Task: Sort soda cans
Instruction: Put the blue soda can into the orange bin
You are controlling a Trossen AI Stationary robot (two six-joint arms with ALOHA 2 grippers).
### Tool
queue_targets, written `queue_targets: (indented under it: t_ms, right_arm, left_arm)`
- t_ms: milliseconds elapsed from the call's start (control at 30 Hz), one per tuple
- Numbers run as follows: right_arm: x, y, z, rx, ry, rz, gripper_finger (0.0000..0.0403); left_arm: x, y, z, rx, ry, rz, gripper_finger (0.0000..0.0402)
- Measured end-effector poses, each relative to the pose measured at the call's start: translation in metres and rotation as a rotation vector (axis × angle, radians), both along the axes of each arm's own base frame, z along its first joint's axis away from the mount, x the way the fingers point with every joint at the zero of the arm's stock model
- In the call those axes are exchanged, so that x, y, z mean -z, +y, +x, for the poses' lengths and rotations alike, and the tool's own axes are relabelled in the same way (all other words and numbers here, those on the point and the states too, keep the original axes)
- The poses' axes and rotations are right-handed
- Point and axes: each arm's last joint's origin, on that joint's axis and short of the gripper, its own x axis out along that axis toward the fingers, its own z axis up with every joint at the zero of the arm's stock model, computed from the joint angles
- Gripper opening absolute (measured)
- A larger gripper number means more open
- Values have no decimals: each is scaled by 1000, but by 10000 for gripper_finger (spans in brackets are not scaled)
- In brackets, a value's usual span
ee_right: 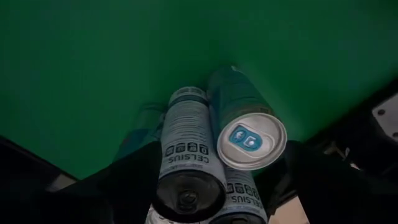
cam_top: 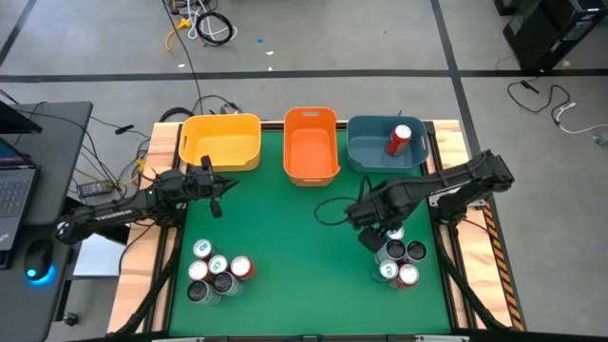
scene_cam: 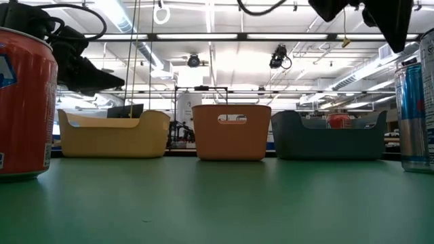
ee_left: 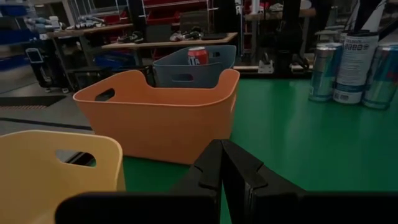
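Two clusters of soda cans stand upright on the green mat: a left cluster [cam_top: 215,271] with white, dark and red cans, and a right cluster [cam_top: 396,258]. One red can [cam_top: 399,141] stands in the blue bin [cam_top: 366,152]. My right gripper [cam_top: 372,236] hovers open over the right cluster. In the right wrist view its gripper [ee_right: 221,180] has one dark finger on each side of a white Celsius can [ee_right: 186,155] and a silver-topped can [ee_right: 252,140], above them. My left gripper [cam_top: 214,188] is shut and empty, raised beside the yellow bin [cam_top: 221,142].
The yellow bin, the orange bin [cam_top: 311,144] and the blue bin stand in a row along the far edge. Open green mat [cam_top: 304,247] lies between the two can clusters. In the low view a red can [scene_cam: 24,102] and a blue can [scene_cam: 412,115] stand close to the camera.
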Motion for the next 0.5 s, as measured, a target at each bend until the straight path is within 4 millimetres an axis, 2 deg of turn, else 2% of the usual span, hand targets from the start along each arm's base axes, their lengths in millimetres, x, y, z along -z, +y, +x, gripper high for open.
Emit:
queue_targets:
  t_ms: [500]
  right_arm:
    - [33, -8, -10, -2, 143, 6, 323]
  left_arm:
    - [1, 0, 0, -3, 16, -11, 14]
